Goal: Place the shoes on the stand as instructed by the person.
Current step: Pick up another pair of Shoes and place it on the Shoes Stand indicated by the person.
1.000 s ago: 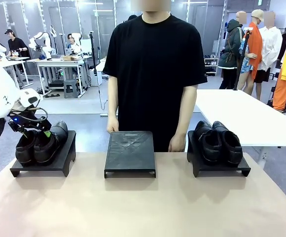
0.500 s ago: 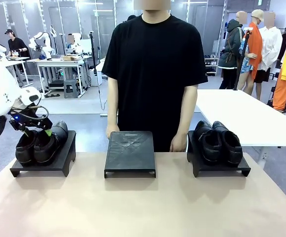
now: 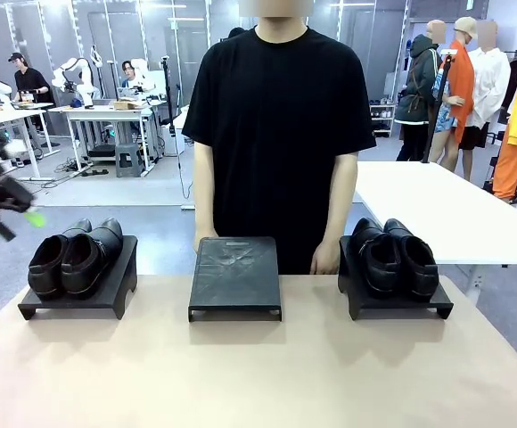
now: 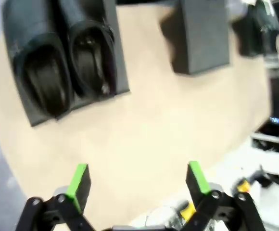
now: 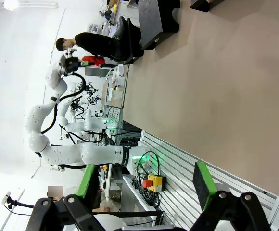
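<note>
Now, L gripper [image 4: 137, 180]: spread wide, empty, off table's left edge, blurred in front view.
R gripper [image 5: 146, 185]: fingers apart, nothing between, above near table edge.
L shoes [image 3: 73, 257]: pair on left stand [image 3: 107, 294].
R shoes [image 3: 394, 255]: pair on right stand [image 3: 399, 306].
Mid stand [image 3: 235, 276]: bare; person [image 3: 281, 134] behind it, hands at its far corners.
Table [image 3: 258, 374]: near half open.

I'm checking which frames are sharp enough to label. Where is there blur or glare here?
Front view: the left gripper is motion-smeared at the picture's left edge, while the shoes and stands are crisp. Left wrist view: the whole picture is soft, the shoes smeared, its gripper open. Right wrist view: sharp on the right gripper, but washed out white at the left.
</note>
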`<state>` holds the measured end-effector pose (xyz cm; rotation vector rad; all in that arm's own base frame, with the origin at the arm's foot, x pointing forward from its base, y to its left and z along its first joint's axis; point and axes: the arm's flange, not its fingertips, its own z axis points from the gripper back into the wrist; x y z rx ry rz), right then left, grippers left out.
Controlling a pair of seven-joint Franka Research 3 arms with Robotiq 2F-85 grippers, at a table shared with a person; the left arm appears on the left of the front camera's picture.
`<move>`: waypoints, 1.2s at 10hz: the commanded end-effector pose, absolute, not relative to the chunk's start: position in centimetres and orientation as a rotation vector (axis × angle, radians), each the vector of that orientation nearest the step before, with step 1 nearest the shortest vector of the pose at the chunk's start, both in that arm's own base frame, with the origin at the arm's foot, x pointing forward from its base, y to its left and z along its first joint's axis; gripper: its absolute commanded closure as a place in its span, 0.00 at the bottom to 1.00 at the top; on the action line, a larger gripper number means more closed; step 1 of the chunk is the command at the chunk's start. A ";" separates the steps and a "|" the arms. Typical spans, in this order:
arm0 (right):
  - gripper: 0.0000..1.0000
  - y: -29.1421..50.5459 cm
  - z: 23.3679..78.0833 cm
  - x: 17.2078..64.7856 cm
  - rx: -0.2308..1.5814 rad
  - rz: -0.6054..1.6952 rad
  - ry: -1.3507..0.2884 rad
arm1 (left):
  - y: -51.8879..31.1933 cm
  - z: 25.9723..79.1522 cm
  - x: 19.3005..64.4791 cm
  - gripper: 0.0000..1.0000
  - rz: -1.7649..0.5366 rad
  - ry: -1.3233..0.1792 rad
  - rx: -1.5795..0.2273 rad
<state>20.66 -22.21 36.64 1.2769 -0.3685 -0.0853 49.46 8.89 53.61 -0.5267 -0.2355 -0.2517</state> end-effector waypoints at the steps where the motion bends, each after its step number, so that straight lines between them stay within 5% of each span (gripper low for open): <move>1: 0.00 -22.0 37.0 20.6 1.285 -0.090 -0.380 | 14.7 51.7 45.8 0.00 -0.267 -0.118 -0.745; 8: 0.00 -22.0 37.0 20.6 1.285 -0.090 -0.380 | 26.1 39.9 34.7 0.00 -0.260 -0.269 -1.278; 12: 0.00 -22.0 37.0 20.6 1.285 -0.090 -0.380 | 26.2 38.3 34.1 0.00 -0.258 -0.350 -1.407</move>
